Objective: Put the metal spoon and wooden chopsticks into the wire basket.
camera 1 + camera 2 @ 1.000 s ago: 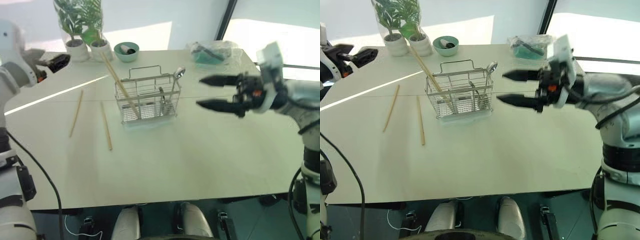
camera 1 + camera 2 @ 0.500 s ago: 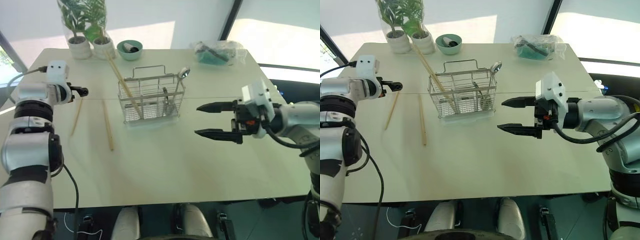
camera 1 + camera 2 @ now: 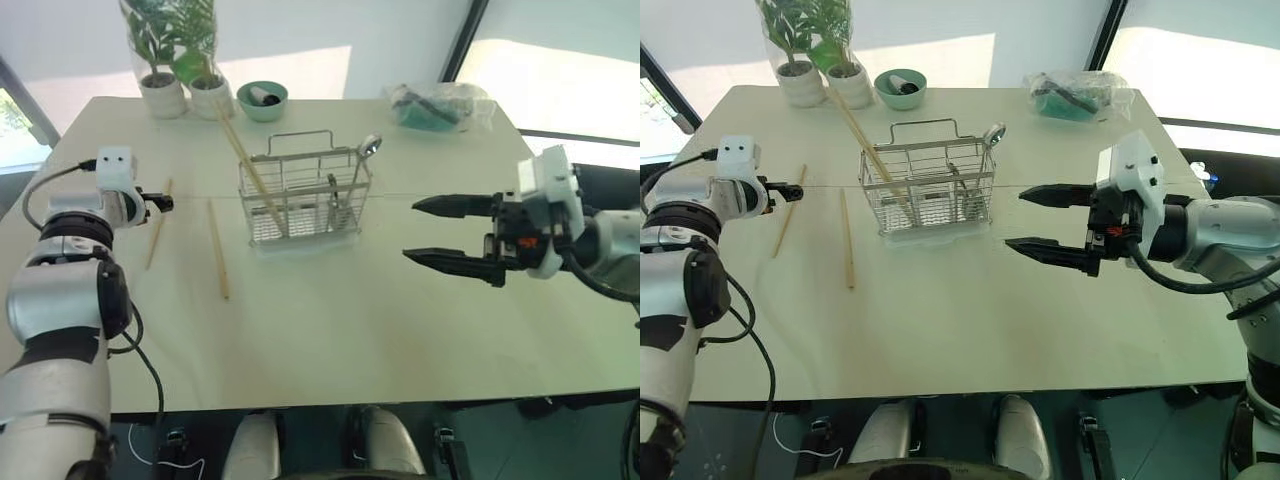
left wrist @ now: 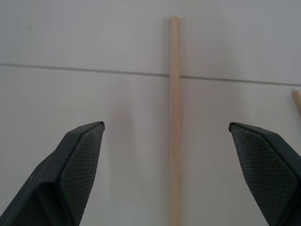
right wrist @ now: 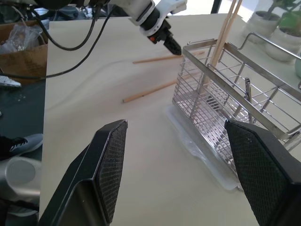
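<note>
**Left claw brought down over a loose chopstick**

The left claw [image 3: 165, 203] is seen lowered to the bench [image 3: 330, 330] and set over the outer of two loose wooden chopsticks [image 3: 157, 225]; a second ago it was held higher and further off at the bench's left edge. Its jaws are spread wide, and in the left wrist view the stick [image 4: 174, 122] is framed between the two fingers [image 4: 77, 162], untouched. The right claw [image 3: 1045, 220] is held above the bench to the right of the wire basket [image 3: 300, 195], jaws well apart and empty, drawn back slightly from where it was.

A grasp of that chopstick is judged to be the step in hand. The second loose chopstick [image 3: 217, 248] is left lying between the first and the basket. Inside the basket, other chopsticks [image 3: 245, 160] are already leaned, and the metal spoon [image 3: 366, 148] is stood bowl-up at the right end, so the spoon's part appears done.

No brand, label or legible writing is made out anywhere.
</note>
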